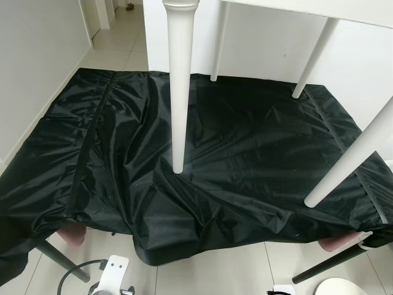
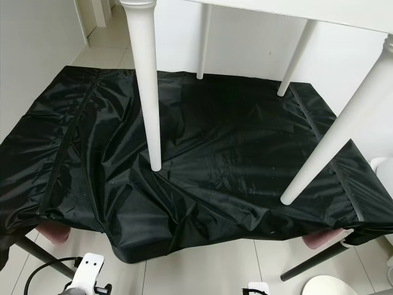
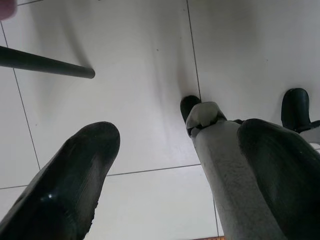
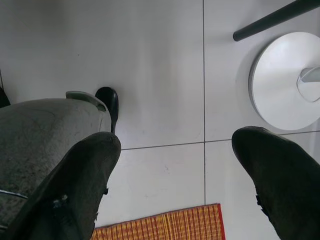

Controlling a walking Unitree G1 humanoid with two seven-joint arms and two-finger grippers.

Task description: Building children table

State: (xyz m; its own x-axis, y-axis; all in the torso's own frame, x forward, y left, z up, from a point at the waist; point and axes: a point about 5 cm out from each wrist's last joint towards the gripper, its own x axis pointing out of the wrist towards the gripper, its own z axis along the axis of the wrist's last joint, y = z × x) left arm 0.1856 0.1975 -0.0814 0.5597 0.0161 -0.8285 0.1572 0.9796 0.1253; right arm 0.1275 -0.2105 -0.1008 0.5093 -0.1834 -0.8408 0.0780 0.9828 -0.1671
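A white children's table (image 1: 319, 7) stands upright on a work surface draped in black cloth (image 1: 245, 141). Its tabletop is cut off at the upper edge of the head views. One turned white leg (image 1: 178, 92) rests near the cloth's middle and another (image 1: 353, 153) slants down at the right. Two more legs (image 1: 314, 58) stand at the back by the wall. My left gripper (image 3: 175, 150) hangs open above the floor tiles, holding nothing. My right gripper (image 4: 177, 145) also hangs open over the tiles, with its fingers wide apart.
Dark metal legs (image 1: 61, 261) (image 1: 328, 264) hold up the covered surface, with pink corners (image 1: 72, 233) peeking out below the cloth. A white round base (image 4: 285, 80) sits on the floor at my right. A red-orange mat (image 4: 160, 225) lies by my feet. A white wall rises behind.
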